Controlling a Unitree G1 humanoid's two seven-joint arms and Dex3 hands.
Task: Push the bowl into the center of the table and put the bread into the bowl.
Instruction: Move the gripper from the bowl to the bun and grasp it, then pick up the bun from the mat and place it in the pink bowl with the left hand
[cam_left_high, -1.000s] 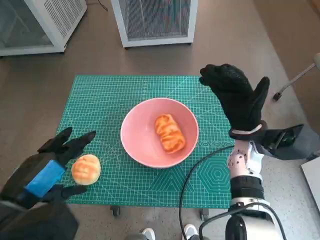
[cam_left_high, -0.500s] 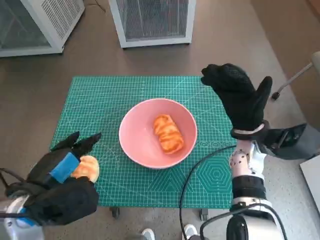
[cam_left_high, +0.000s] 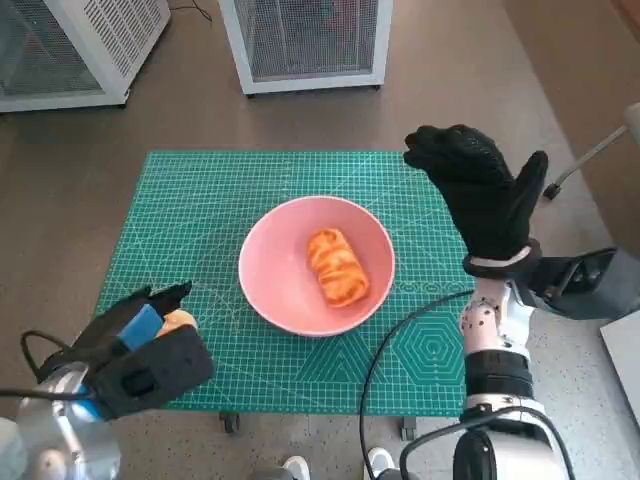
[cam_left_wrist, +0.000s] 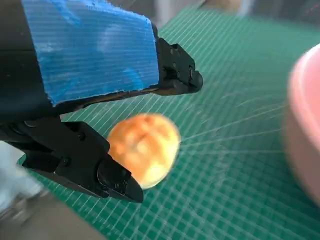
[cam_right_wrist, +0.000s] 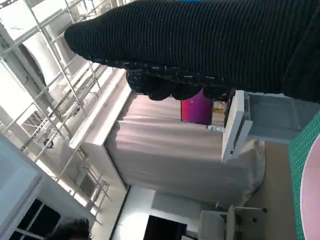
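Note:
The pink bowl (cam_left_high: 315, 263) sits near the middle of the green mat with a glazed twisted bread (cam_left_high: 336, 266) inside it. A round golden bun (cam_left_high: 179, 322) lies near the mat's front left corner, mostly hidden in the head view by my left hand (cam_left_high: 135, 330). In the left wrist view the bun (cam_left_wrist: 144, 148) lies on the mat between the spread fingers (cam_left_wrist: 177, 75), which do not touch it. The bowl's rim (cam_left_wrist: 301, 120) shows beside it. My right hand (cam_left_high: 478, 195) is raised over the mat's right edge, fingers spread, holding nothing.
The green cutting mat (cam_left_high: 220, 200) covers the small table. Two white wire-front cabinets (cam_left_high: 305, 40) stand on the floor behind the table. A black cable (cam_left_high: 385, 345) curves over the mat's front right. Feet show below the table's front edge.
My left hand has moved down over the round bun, covering most of it, and the forearm has swung in. The right hand, the bowl and the bread in it have stayed put.

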